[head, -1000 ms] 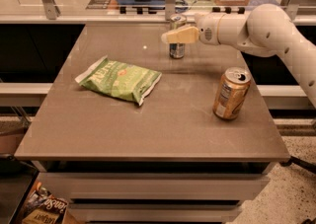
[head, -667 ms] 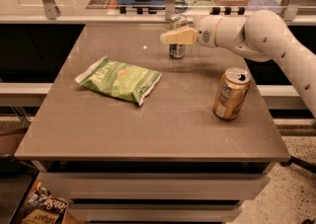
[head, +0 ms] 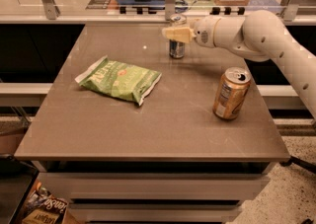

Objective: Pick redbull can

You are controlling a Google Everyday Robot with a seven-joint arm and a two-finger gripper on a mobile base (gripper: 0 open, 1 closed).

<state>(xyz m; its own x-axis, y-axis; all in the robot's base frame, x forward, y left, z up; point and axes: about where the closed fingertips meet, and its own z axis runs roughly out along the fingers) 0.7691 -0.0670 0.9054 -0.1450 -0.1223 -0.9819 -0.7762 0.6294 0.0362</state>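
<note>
The pincer [head: 174, 34] sits at the top of the redbull can [head: 176, 50]; I cannot tell whether it has hold. So high a grip could tip the can over on the worktop [head: 148, 124].

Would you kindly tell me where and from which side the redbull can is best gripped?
Probably its straight mid-body, approached level from the view's right: the redbull can stands upright and slim, and the gripper sits at its upper part, the gold can apart.

Warm overhead light, soft shadows, pale pincer [head: 168, 34] at redbull can [head: 177, 50]
</note>
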